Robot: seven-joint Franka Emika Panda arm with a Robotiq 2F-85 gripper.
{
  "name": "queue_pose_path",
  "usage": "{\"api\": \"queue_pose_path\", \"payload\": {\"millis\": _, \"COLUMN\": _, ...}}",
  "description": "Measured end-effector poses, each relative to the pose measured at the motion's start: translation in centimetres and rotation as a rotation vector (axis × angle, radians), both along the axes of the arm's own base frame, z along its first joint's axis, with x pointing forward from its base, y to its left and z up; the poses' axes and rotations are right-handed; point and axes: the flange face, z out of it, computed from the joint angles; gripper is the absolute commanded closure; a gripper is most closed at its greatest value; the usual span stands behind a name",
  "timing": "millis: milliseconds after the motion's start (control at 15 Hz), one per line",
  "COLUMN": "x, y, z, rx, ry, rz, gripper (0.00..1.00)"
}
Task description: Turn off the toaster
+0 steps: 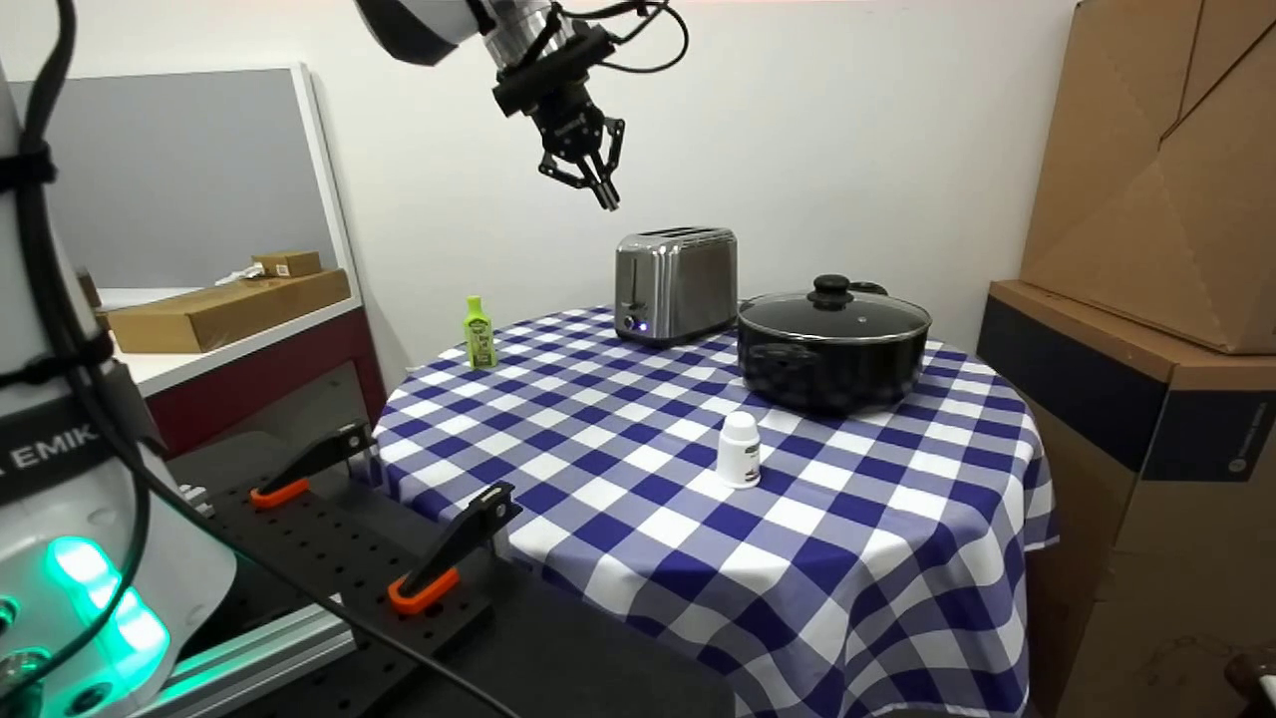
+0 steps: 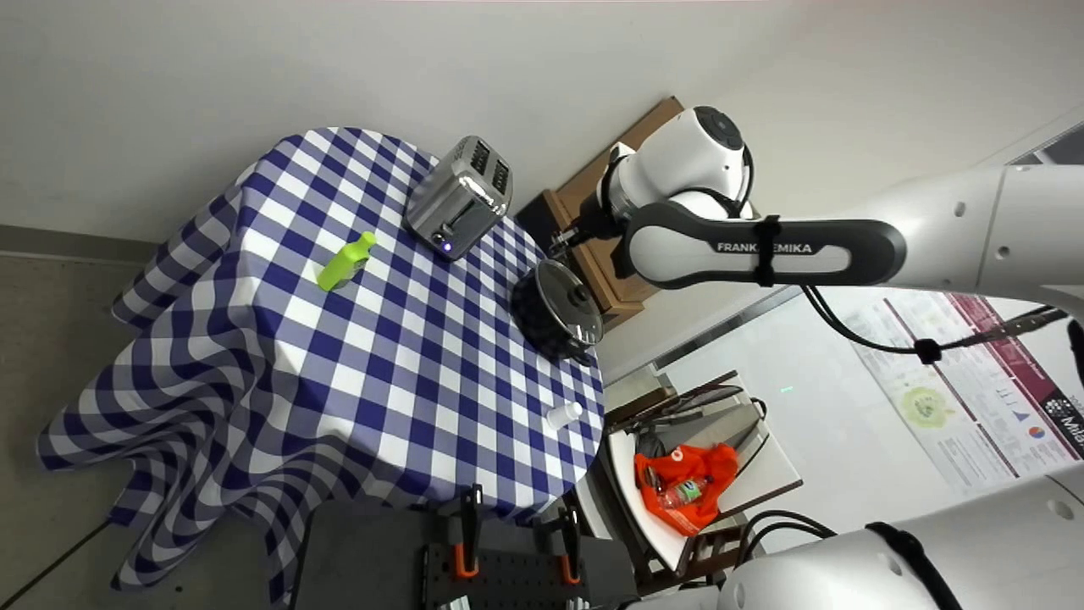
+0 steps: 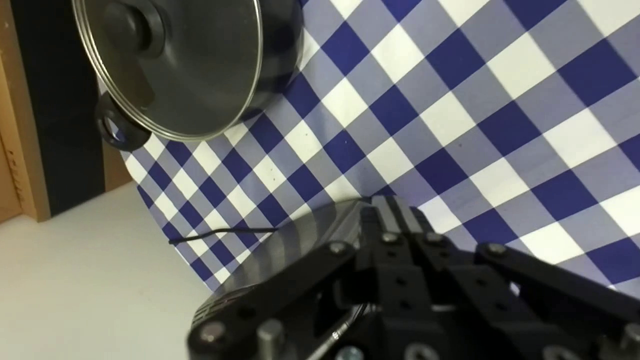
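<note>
The silver toaster (image 1: 693,284) stands on the checked tablecloth near the wall. It also shows in an exterior view (image 2: 449,199) from above, with two dark slots. A small blue-violet light (image 1: 641,326) glows beside the knob low on its front end; a lever slot runs above it. In the wrist view the toaster (image 3: 300,240) is partly hidden behind my fingers. My gripper (image 1: 606,197) is in the air above and in front of the toaster, apart from it. Its fingers point down. In the wrist view the gripper (image 3: 396,202) has its fingertips together with nothing between them.
A black lidded pot (image 1: 832,349) stands beside the toaster. A green bottle (image 1: 479,334) and a white bottle (image 1: 739,451) stand on the table. Cardboard boxes (image 1: 1146,199) are stacked behind the pot. A thin dark cord (image 3: 225,231) lies behind the toaster.
</note>
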Motion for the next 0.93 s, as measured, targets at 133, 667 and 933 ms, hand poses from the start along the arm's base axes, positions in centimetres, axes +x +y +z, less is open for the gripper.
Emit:
{"api": "queue_pose_path", "payload": {"millis": 133, "x": 2.4, "y": 0.5, "z": -1.7, "rx": 0.023, "ry": -0.016, "rz": 0.044, "gripper": 1.0}}
{"api": "queue_pose_path", "payload": {"millis": 667, "x": 7.6, "y": 2.3, "z": -9.3, "rx": 0.018, "ry": 0.009, "rz": 0.18, "gripper": 1.0}}
{"api": "queue_pose_path", "payload": {"millis": 933, "x": 8.6, "y": 2.7, "z": -12.3, "rx": -0.032, "ry": 0.023, "rz": 0.253, "gripper": 1.0}}
